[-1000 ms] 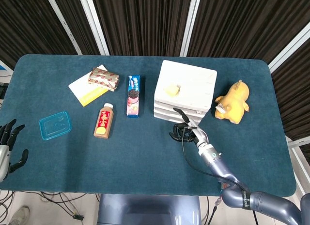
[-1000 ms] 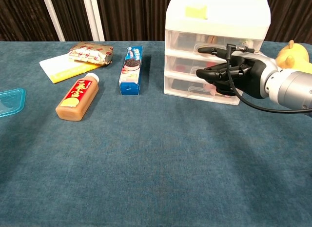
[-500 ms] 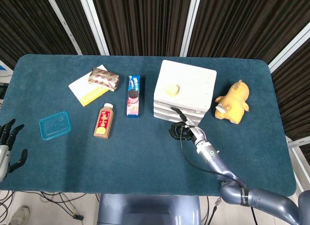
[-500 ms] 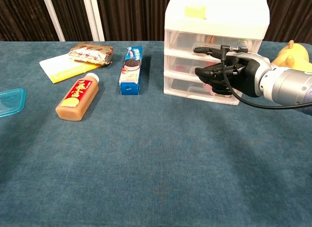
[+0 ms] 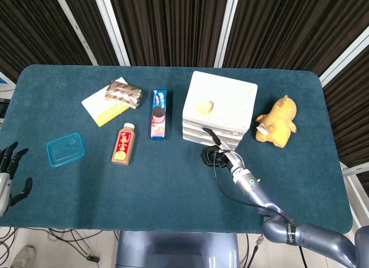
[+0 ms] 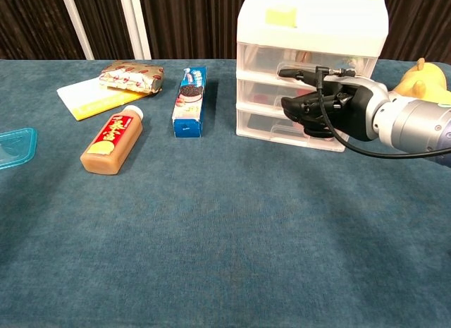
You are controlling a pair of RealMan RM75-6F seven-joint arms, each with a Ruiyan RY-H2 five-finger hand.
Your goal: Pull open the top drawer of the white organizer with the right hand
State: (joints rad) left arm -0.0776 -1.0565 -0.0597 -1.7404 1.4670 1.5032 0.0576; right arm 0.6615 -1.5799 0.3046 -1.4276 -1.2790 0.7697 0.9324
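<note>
Blue table (image 5: 173,181), right robot hand (image 6: 325,102) before white organizer (image 6: 310,32)

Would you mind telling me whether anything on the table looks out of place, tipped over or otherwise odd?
Nothing looks spilled or damaged. The brown drink bottle lies on its side with its cap on, and the cookie box lies flat. The white organizer stands upright with its drawers shut, the right hand at its front.

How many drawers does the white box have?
3, stacked in the white organizer: the top drawer, the middle drawer and the bottom drawer. The right hand covers part of their fronts.
</note>
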